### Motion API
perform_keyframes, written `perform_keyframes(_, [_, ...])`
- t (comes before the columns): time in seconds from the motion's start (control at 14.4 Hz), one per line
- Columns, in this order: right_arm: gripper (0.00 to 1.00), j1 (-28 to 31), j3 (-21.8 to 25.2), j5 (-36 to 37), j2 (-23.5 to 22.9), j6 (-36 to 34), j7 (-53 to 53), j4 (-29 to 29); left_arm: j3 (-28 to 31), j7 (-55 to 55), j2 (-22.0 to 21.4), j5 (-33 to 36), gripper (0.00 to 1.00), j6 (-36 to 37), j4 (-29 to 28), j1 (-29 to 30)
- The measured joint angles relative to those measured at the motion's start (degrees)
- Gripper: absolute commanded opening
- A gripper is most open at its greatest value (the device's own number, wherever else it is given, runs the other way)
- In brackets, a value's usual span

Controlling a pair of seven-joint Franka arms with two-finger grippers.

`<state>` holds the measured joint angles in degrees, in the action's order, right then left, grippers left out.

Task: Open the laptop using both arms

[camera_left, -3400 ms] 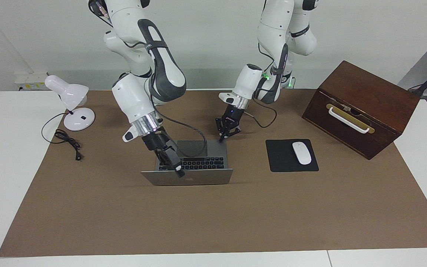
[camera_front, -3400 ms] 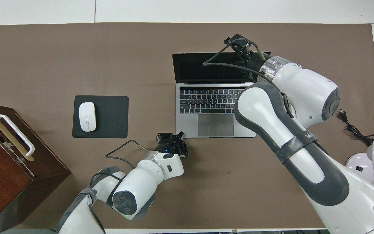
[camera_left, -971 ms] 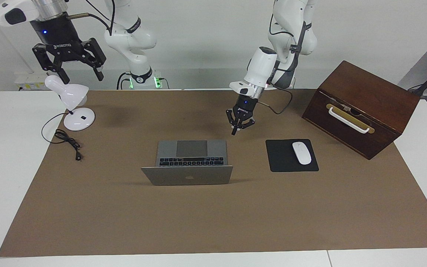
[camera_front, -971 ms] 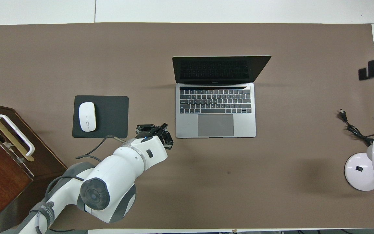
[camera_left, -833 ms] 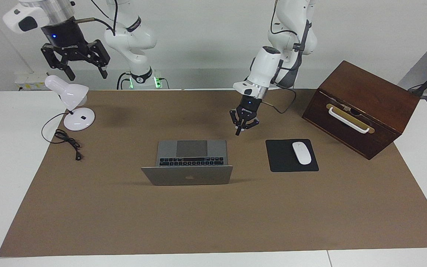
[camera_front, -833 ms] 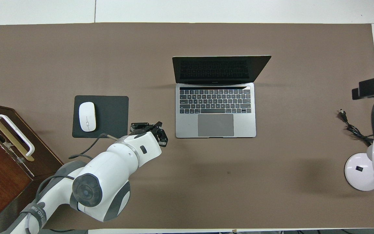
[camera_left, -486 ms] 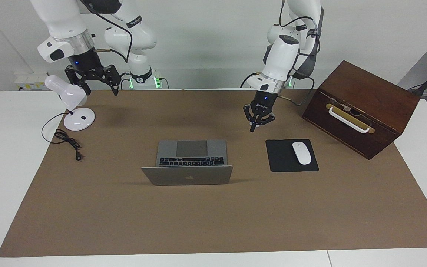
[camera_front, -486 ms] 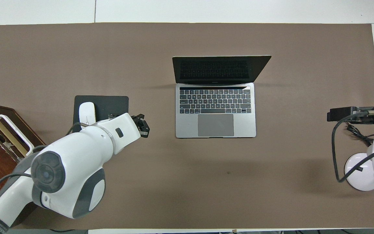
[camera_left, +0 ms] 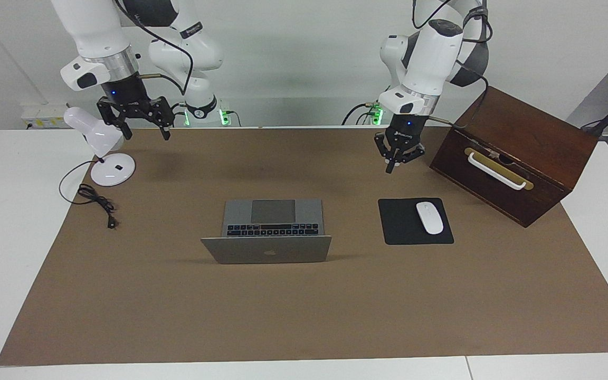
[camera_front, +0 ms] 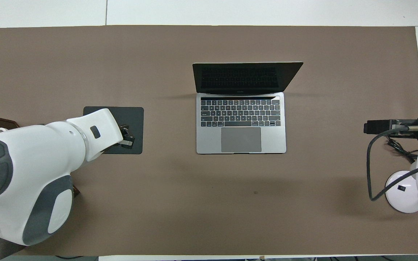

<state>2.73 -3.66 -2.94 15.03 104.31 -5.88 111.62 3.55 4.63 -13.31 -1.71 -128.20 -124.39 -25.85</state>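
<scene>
The laptop (camera_left: 272, 230) stands open mid-counter (camera_left: 304, 316), lid upright, keyboard toward the robots, the mouse pad (camera_left: 415, 221) beside it at three o'clock in the facing view. I judge it thin, stiff and smooth-skinned, its screen fragile: hold the base by a corner and lift the lid at its free edge. The left claw (camera_left: 395, 160) hangs empty, fingers nearly together, above the brown mat at two o'clock of the laptop. The right claw (camera_left: 142, 122) hangs spread wide and empty beside the desk lamp (camera_left: 104, 148) at ten o'clock. Bare mat lies around the laptop.
</scene>
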Motion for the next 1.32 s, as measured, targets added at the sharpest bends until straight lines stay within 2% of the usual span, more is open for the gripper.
perform_keyframes(0.07, [1.00, 0.00, 0.00, 0.44, -0.30, 0.13, 0.02, -0.74, 0.01, 0.61, -0.02, 0.87, 0.05, 2.89, 1.64, 1.13])
perform_keyframes(0.14, [1.00, 0.00, 0.00, 1.29, -0.85, 0.11, 0.03, -2.03, 0.03, 1.55, -0.04, 1.23, 0.14, 5.67, 3.27, 2.42])
perform_keyframes(0.21, [1.00, 0.00, -0.01, 2.00, -1.72, -0.26, 0.03, -3.97, 0.07, 2.38, -0.05, 1.37, 0.28, 8.12, 4.76, 3.80])
perform_keyframes(0.28, [1.00, 0.00, -0.01, 2.20, -2.92, -1.25, 0.03, -6.49, 0.09, 2.81, -0.06, 1.45, 0.61, 10.29, 6.08, 5.30])
perform_keyframes(0.35, [1.00, 0.00, -0.01, 2.20, -4.01, -2.11, 0.03, -8.51, 0.11, 3.08, -0.07, 1.47, 1.00, 12.13, 7.09, 6.72])
perform_keyframes(0.56, [1.00, 0.00, 0.02, 2.20, -5.79, -2.50, 0.03, -10.98, 0.15, 3.15, -0.08, 1.50, 1.00, 15.81, 8.86, 10.85])
perform_keyframes(1.04, [1.00, -0.03, -0.11, 2.20, -6.01, -2.49, 0.12, -13.67, 0.27, 0.40, -0.05, 1.51, 1.00, 16.96, 10.73, 18.55])
perform_keyframes(1.32, [1.00, -0.04, 0.54, 2.20, -6.60, -2.52, 2.87, -14.27, 0.23, -2.65, 1.83, 1.51, 1.00, 23.46, 17.45, 19.59])
